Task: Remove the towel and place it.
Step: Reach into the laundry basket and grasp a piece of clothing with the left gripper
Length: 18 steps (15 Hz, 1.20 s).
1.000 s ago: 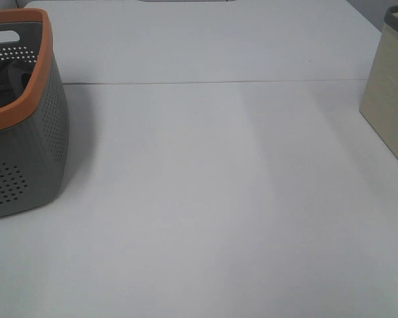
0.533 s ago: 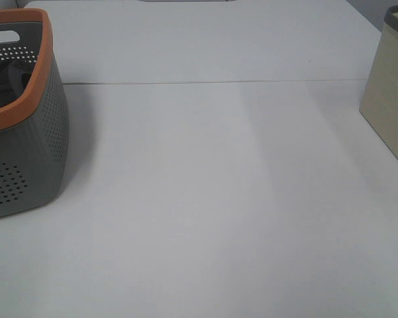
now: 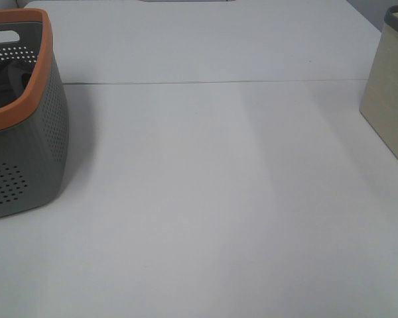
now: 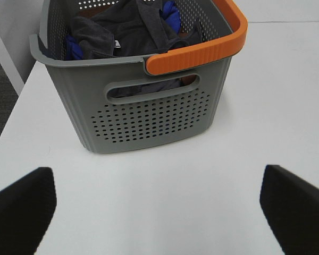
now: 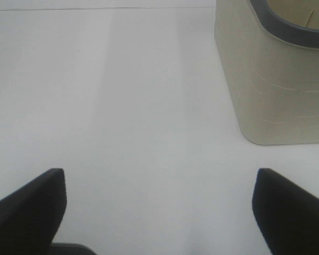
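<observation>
Nothing had moved over the last second; the towel (image 4: 125,29) lay bunched in the basket (image 4: 149,114) on the bench (image 3: 219,199); the left end effector (image 4: 158,210) and right end effector (image 5: 159,207) stood spread, empty, so removal had not begun.

Bright, diffuse light — soft shadow beside basket (image 3: 33,146) on white table (image 3: 205,212); faint pale bands, mild overall softness.

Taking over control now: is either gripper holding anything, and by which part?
Nothing is held. The left gripper and right gripper are open and empty; the towel lies in the basket.
</observation>
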### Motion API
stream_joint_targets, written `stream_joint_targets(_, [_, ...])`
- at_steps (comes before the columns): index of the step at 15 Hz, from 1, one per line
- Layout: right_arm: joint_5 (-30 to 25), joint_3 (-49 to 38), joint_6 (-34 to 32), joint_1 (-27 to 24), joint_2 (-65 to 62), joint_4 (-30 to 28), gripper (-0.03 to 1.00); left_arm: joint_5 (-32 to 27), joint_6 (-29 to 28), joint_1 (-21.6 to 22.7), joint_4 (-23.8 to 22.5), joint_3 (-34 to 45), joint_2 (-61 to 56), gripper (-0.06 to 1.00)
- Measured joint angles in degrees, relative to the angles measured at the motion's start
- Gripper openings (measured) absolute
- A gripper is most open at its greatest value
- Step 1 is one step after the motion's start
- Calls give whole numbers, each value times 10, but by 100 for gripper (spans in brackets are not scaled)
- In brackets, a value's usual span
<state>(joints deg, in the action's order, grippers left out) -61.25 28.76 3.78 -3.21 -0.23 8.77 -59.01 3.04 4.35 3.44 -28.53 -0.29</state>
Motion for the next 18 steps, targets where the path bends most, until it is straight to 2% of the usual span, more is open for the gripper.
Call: stream_joint_targets(18, [0, 0, 0, 0, 0, 0, 85, 0, 0, 0, 7, -1, 0, 98])
